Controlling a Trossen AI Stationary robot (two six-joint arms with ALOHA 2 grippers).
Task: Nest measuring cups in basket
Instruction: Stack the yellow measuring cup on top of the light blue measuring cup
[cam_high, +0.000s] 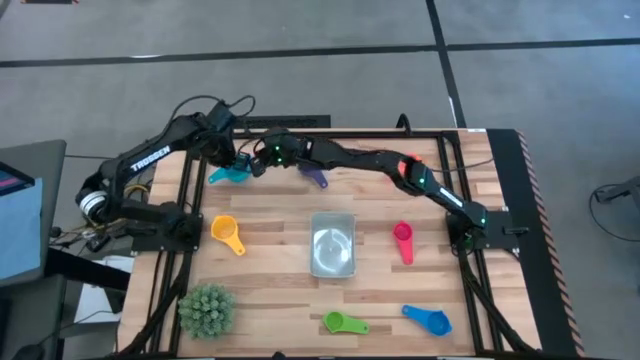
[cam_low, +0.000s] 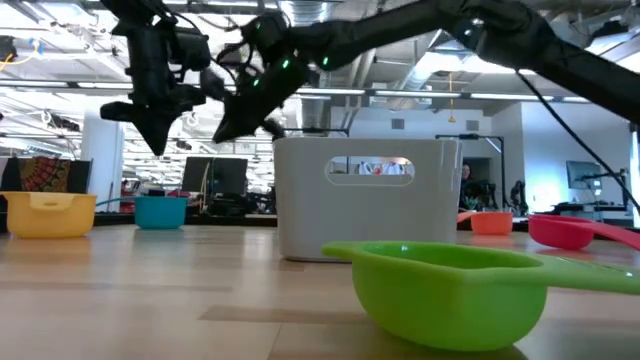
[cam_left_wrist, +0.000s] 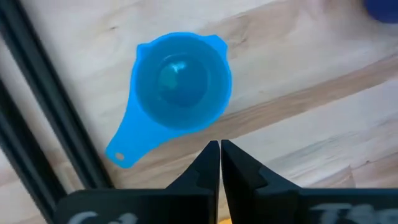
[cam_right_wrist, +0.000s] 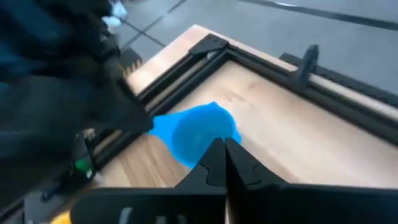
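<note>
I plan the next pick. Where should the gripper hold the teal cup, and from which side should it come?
Best to grip the teal cup by its flat handle, coming from straight above. The cup sits upright with its bowl open upward, and the handle sticks out sideways, free of the frame rail. The left gripper hangs shut beside it.

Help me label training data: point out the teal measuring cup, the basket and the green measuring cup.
teal measuring cup (cam_left_wrist: 180, 84), left wrist view, inside of its bowl.
basket (cam_high: 333, 221), high view, its far rim.
green measuring cup (cam_low: 445, 290), low view, outer wall of its bowl.
</note>
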